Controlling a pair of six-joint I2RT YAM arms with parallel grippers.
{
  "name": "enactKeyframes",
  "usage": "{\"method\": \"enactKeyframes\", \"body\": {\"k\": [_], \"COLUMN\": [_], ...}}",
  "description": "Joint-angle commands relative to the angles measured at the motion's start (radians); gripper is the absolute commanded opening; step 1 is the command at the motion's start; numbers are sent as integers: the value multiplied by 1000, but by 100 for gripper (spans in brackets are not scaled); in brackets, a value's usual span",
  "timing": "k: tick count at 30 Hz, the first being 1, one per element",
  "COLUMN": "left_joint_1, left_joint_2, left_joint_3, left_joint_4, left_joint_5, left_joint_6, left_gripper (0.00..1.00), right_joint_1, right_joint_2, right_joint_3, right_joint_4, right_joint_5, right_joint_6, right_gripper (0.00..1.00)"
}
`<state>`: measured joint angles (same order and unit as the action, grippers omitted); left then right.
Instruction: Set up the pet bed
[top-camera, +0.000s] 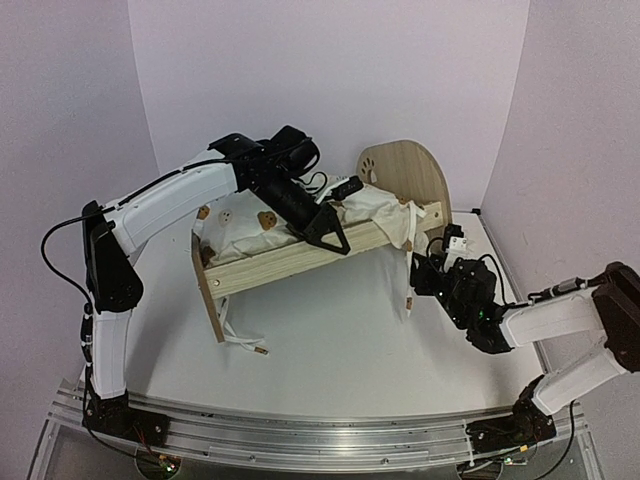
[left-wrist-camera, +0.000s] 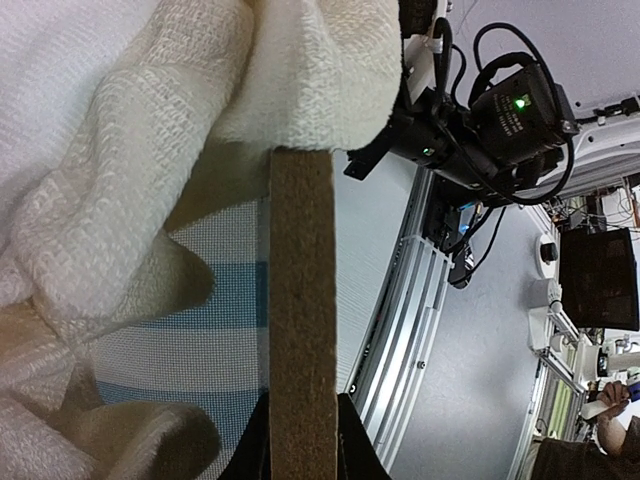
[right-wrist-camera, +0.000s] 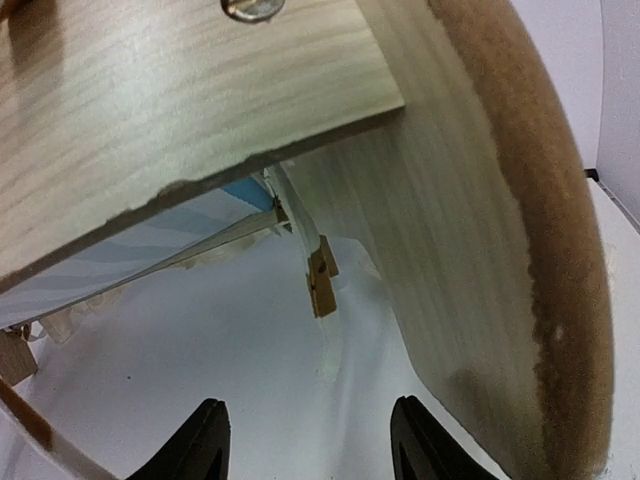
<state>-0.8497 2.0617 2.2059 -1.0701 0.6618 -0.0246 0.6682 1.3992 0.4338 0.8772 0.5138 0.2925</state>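
The pet bed (top-camera: 300, 255) stands mid-table, a light-wood frame with a rounded end board (top-camera: 405, 175) at its right end. Cream bear-print bedding (top-camera: 250, 225) is heaped on it. My left gripper (top-camera: 330, 235) reaches over the bedding and is shut on the near side rail (left-wrist-camera: 303, 300), one jaw on each face. Beside the rail I see cream cloth (left-wrist-camera: 120, 150) and the blue-and-white striped base (left-wrist-camera: 200, 330). My right gripper (top-camera: 425, 272) sits low by the end board, open (right-wrist-camera: 310, 445), with only bare table between its fingers. The end board (right-wrist-camera: 480, 250) is close on its right.
A tie string with a wooden end (right-wrist-camera: 320, 285) hangs under the bed ahead of the right gripper. More strings (top-camera: 245, 345) lie on the table below the bed's left end. An aluminium rail (top-camera: 320, 430) runs along the near edge, and white walls enclose the table.
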Motion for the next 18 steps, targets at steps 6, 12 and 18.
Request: {"method": "enactKeyframes", "body": {"k": [6, 12, 18], "left_joint_1": [-4, -5, -5], "left_joint_2": [-142, -143, -137], "left_joint_3": [133, 120, 120], "left_joint_4": [355, 399, 448], "left_joint_5": [222, 243, 280], "left_joint_6": [-24, -59, -109], "left_gripper": [0, 0, 0], "right_joint_1": [-2, -2, -2], "right_joint_2": [226, 359, 449], "right_joint_3": [65, 124, 249], "right_joint_4": [401, 560, 566], "right_joint_5": [166, 269, 386], "right_joint_6": [-111, -153, -184], "right_gripper": [57, 57, 58]}}
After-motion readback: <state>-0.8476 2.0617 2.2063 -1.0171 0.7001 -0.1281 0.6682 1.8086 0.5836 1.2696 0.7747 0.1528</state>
